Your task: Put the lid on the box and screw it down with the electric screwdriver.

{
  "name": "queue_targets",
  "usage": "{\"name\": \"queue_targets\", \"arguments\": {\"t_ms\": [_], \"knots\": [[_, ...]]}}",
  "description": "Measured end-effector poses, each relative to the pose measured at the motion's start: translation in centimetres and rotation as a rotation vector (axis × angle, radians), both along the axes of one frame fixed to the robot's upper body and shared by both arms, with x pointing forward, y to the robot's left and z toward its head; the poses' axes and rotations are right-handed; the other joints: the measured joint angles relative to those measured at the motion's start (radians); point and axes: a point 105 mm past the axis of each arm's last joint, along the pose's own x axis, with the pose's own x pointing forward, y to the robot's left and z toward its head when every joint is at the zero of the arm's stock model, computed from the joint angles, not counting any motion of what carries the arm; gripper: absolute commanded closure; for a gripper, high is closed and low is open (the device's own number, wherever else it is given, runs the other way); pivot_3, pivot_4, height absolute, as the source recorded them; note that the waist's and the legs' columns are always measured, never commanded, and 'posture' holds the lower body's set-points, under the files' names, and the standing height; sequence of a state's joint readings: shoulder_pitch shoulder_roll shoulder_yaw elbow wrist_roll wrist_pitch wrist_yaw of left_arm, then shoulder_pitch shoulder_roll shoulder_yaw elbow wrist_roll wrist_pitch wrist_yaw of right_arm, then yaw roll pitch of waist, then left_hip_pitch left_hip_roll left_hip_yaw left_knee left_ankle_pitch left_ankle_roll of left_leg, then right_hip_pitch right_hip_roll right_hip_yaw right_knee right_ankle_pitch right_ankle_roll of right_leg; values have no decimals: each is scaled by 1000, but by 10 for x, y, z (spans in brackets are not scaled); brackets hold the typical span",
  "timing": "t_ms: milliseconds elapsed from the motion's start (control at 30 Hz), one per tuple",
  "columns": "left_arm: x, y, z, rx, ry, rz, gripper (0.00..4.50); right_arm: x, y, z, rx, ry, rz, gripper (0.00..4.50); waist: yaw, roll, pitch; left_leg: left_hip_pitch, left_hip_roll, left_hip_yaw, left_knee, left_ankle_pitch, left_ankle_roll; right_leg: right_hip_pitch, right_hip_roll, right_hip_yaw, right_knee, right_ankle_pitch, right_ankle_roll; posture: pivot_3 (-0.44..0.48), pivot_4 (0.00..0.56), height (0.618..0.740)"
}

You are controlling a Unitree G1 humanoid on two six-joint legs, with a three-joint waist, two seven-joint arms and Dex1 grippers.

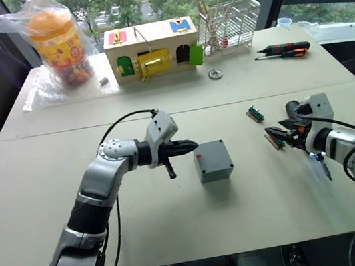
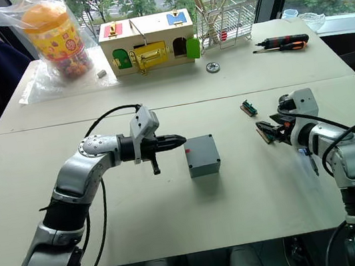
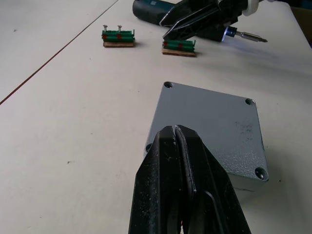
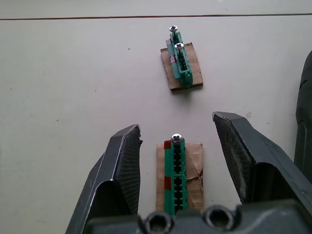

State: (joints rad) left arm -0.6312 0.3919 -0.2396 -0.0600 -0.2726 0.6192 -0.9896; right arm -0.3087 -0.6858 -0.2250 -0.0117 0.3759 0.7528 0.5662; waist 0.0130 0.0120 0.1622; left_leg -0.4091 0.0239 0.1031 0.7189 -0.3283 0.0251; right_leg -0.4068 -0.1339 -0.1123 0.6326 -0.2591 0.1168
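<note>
My left gripper (image 3: 176,129) has its two fingers pressed together with nothing between them, and it hovers just beside the left side of the box (image 1: 213,161), with the tips at the edge of the lid (image 3: 214,127). The lid already lies flat on top of the box, and I can see screw holes at its corners and a small red mark on the side toward this gripper. The box stands near the middle of the near table (image 1: 48,214). My right gripper (image 4: 176,130) has its fingers spread apart, one on each side of a green connector strip (image 4: 175,171) that stands on a small brown base and carries one screw at its far end; the fingers do not touch it. A second connector strip (image 4: 180,63) with two screws lies a little farther toward the seam between the two tables. The electric screwdriver (image 3: 155,10) lies on the table just beside my right gripper, toward the table's right edge, with its metal bit (image 3: 251,36) showing past the gripper and a small light at its tip.
</note>
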Motion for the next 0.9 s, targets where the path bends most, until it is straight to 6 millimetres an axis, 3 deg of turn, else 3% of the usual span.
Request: {"name": "queue_targets", "arguments": {"t_ms": [67,167,200,733,900], "knots": [[0,-1,-1,2,1,-3,4500,0,1,-1,1,4,4,2798,0,0,0,0,0,0,0,0,0,0,0,0,0,0,0,0,150,708],[0,0,-1,3,0,-2,4500,0,2,-2,-1,7,8,4273,0,0,0,0,0,0,0,0,0,0,0,0,0,0,0,0,150,708],[0,0,-1,3,0,-2,4500,0,3,-2,-1,8,9,4400,0,0,0,0,0,0,0,0,0,0,0,0,0,0,0,0,150,708],[1,0,0,-1,-11,3,4500,0,2,-1,4,14,-6,4400,0,0,0,0,0,0,0,0,0,0,0,0,0,0,0,0,150,708],[2,0,-1,0,-4,8,4500,3,1,17,16,-37,-14,4400,0,0,0,0,0,0,0,0,0,0,0,0,0,0,0,0,150,708]]}}
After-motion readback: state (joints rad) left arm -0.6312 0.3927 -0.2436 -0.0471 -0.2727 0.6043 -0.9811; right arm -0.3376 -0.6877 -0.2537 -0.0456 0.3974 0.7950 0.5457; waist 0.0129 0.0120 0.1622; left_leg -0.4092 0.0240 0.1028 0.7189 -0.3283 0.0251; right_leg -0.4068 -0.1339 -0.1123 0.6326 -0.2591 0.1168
